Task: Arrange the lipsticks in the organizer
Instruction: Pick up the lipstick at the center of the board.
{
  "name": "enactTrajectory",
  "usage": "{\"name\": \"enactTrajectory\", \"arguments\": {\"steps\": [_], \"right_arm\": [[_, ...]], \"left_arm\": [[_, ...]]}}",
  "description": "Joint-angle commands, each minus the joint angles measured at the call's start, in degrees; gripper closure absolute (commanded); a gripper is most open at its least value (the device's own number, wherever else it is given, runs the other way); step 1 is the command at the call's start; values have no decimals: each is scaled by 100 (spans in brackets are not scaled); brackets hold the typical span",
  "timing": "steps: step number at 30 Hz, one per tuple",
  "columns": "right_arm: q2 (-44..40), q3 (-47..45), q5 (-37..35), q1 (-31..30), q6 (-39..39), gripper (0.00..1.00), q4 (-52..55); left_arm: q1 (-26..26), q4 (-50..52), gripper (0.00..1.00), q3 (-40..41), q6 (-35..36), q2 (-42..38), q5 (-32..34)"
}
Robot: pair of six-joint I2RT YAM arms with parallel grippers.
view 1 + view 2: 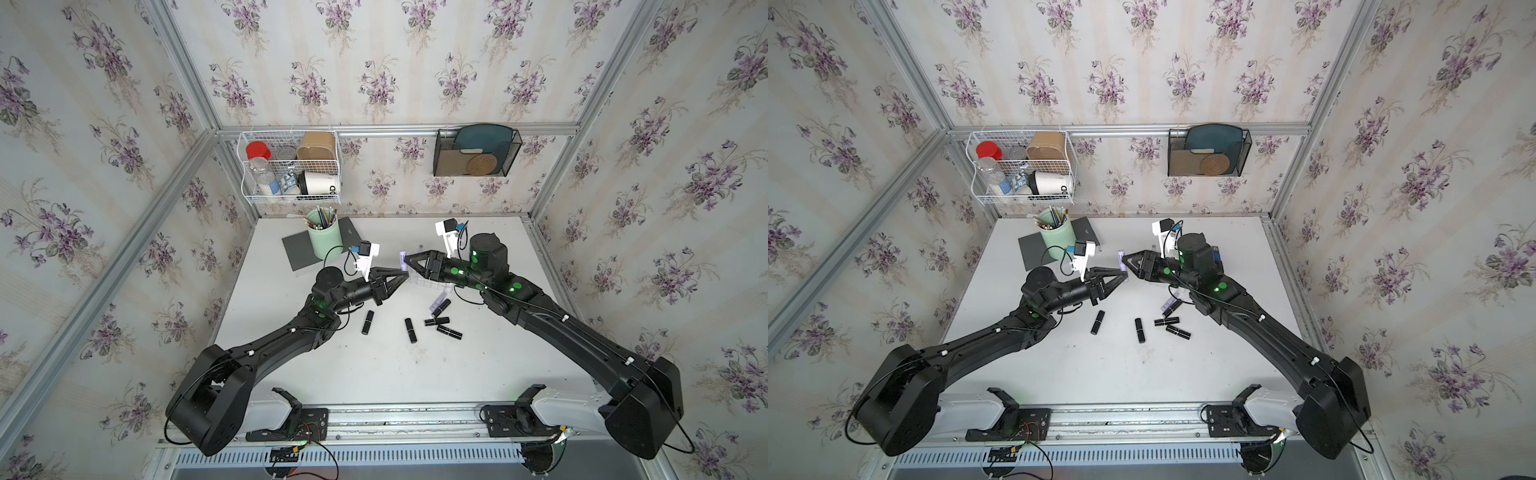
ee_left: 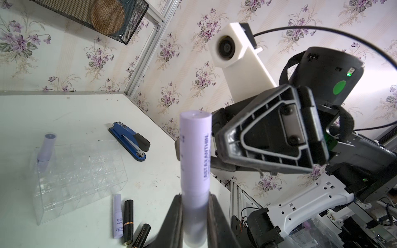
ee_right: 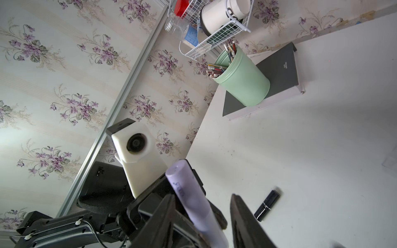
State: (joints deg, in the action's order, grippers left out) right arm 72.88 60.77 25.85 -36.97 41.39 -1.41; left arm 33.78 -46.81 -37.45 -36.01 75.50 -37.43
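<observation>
My left gripper (image 2: pixel 195 197) is shut on the lower end of a pale lilac lipstick (image 2: pixel 194 150), holding it upright above the table's middle (image 1: pixel 402 259). My right gripper (image 3: pixel 202 196) faces it, open, with its fingers on either side of the same tube (image 3: pixel 189 193); one finger is close to it and a gap shows at the other. The clear organizer (image 2: pixel 79 171) lies under the right gripper, with one lilac lipstick (image 2: pixel 46 150) standing in a corner cell. Several black lipsticks (image 1: pixel 410 330) and a lilac one (image 1: pixel 437 300) lie loose nearer the front.
A blue stapler (image 2: pixel 131 141) lies beyond the organizer. A mint-green pen cup (image 1: pixel 324 239) stands on a grey notebook (image 1: pixel 299 253) at the back left. A white wire basket (image 1: pixel 291 166) and a black mesh holder (image 1: pixel 476 151) hang on the back wall.
</observation>
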Motion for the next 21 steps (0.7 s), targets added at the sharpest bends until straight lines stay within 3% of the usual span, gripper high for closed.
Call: {"name": "enactTrajectory", "arguments": {"steps": [1,8,10,13,16,18,21], "right_arm": [[95,165,-241,-148,-371,55,17],[189,231,-615,-334,-642,76,130],[235,312,-818,-402,-809,74,245],[379,503,-1126,-600,-1223,61,584],[374,375,-1087,-685,-1283,55,529],[342,276,-986,-685,-1212,57,423],[358,255,-964,-688,-1107,66,378]], "left_arm": [[31,-129,97,-43,102,4,-6],[76,-97,94,-43,12,-26,8],[76,-130,92,-36,-52,-27,43],[76,-287,91,23,-236,-12,225],[68,-855,94,128,-610,122,296],[67,-1118,94,150,-728,209,246],[67,-1081,94,194,-686,200,385]]}}
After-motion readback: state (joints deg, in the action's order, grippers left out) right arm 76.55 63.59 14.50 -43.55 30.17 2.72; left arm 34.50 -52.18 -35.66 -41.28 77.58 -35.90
